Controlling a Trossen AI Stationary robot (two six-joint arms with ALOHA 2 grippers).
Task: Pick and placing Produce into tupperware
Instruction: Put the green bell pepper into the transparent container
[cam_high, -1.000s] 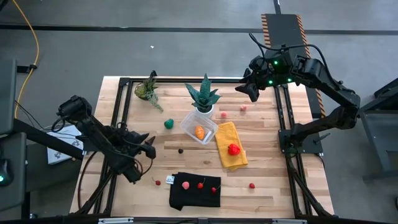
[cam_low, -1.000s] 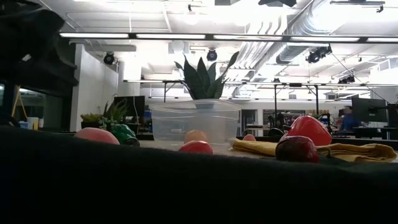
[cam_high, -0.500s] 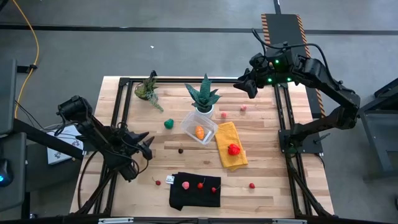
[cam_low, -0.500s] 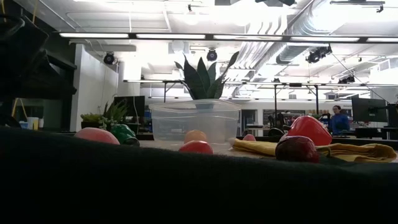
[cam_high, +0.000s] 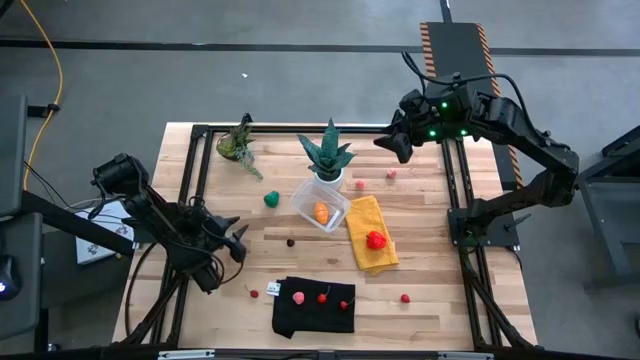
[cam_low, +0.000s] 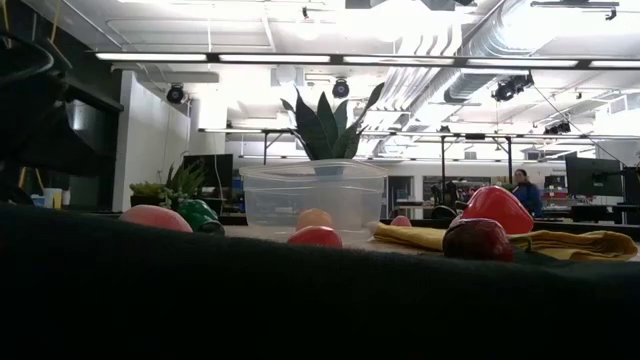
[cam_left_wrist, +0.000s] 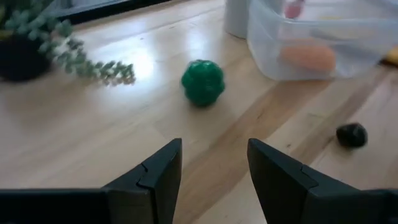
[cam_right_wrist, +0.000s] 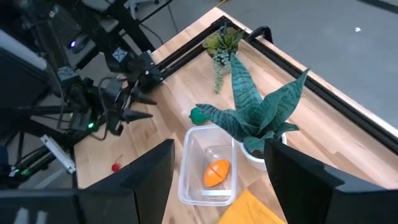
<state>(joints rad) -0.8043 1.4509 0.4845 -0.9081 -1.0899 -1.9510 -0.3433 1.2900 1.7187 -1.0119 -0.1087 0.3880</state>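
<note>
The clear tupperware (cam_high: 320, 205) stands mid-table on its base with an orange piece (cam_high: 320, 212) inside. Other produce lies loose on the wood: a green ball (cam_left_wrist: 203, 81), a small dark piece (cam_left_wrist: 352, 134), pink ones (cam_high: 361, 183), and red ones on the yellow cloth (cam_high: 376, 239) and the black cloth (cam_high: 300, 296). My left gripper (cam_high: 235, 238) hovers low at the table's left, open, pointing toward the green ball and the tupperware (cam_left_wrist: 317, 37). My right gripper (cam_high: 392, 143) hangs high over the far right, open, looking down on the tupperware (cam_right_wrist: 208, 168).
A spiky plant in a white pot (cam_high: 328, 158) stands right behind the tupperware. A trailing plant (cam_high: 238, 145) sits at the far left. The yellow cloth (cam_high: 372, 232) lies just right of the tupperware, and the black cloth (cam_high: 313, 305) well in front of it. A person (cam_low: 522, 190) shows far in the room.
My left gripper has sunk closer to the table and rolled about the line it points along, staying open and empty. No produce has moved.
</note>
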